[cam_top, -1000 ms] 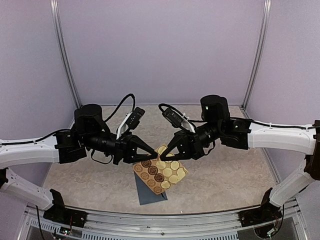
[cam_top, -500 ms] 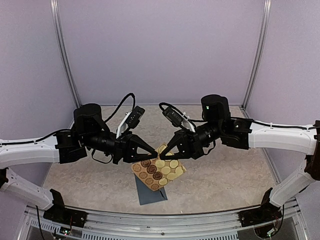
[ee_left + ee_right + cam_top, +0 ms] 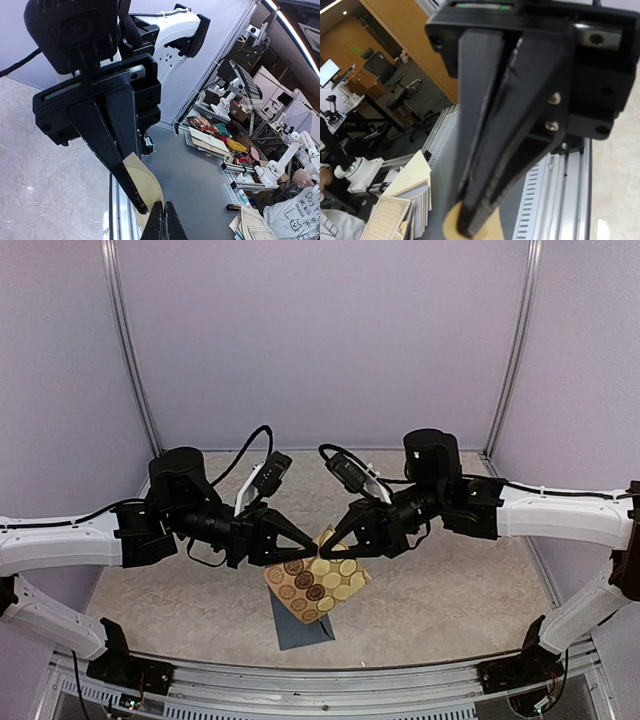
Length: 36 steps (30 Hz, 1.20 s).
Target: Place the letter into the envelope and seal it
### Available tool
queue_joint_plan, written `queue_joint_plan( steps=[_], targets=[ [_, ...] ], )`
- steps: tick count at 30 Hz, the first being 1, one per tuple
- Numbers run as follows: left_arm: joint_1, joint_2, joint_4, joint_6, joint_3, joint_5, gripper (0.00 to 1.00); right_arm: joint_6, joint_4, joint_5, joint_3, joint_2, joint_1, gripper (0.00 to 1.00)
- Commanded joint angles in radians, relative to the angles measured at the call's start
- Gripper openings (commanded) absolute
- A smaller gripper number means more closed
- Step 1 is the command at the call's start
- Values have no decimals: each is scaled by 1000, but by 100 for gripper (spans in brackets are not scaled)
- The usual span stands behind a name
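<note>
- The sticker sheet (image 3: 318, 585) has barely moved.
- Left gripper (image 3: 308, 543) and right gripper (image 3: 327, 544) both pinch its upper corner.
- Beneath it, the envelope (image 3: 300, 628) lies on the table (image 3: 450, 600).

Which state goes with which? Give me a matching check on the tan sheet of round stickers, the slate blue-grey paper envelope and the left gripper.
1 tan sheet of round stickers
2 slate blue-grey paper envelope
3 left gripper

a shut
b lying on the beige table, nearest the arm bases
c covering the envelope's far end

Pairs: 1-c, 2-b, 3-a
</note>
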Motion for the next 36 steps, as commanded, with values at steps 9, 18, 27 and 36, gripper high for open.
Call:
queue_joint_plan(
  steps=[9, 18, 27, 36],
  targets=[
    [6, -45, -7, 18, -5, -24, 0, 40, 64, -22, -41, -53, -1, 20],
    [6, -40, -2, 12, -5, -23, 0, 26, 54, -20, -9, -29, 16, 19],
    [6, -35, 0, 11, -7, -22, 0, 26, 60, -22, 3, -6, 30, 16],
    [5, -27, -1, 9, -6, -19, 0, 25, 64, -22, 15, 3, 33, 7]
  ],
)
